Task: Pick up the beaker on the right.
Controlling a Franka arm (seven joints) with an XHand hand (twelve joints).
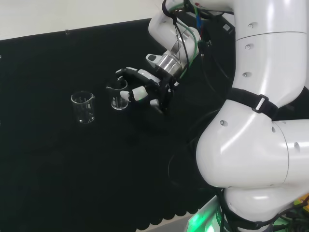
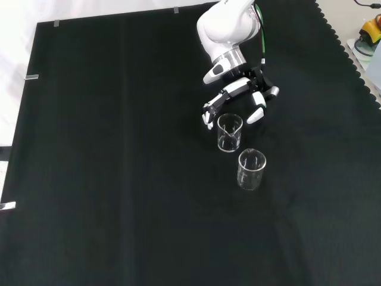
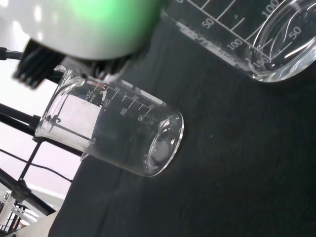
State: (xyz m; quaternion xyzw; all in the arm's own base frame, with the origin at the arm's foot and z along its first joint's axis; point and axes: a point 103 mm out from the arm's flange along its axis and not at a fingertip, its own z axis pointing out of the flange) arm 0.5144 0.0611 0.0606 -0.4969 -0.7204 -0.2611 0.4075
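In my head view the black and white hand point(image 1: 145, 92) curls half-open around the right clear glass beaker point(image 1: 117, 98), not clearly gripping; another clear beaker point(image 1: 83, 107) stands left.

Black cloth point(image 2: 119, 179) covers bench, scalloped edge along right side in front view (near edge in head view). Pale surface point(image 1: 58, 14) beyond cloth's far edge. Small tape tabs point(image 2: 33, 77) on cloth's left border, front view.

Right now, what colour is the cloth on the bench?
Black; the front view shows the cloth best.
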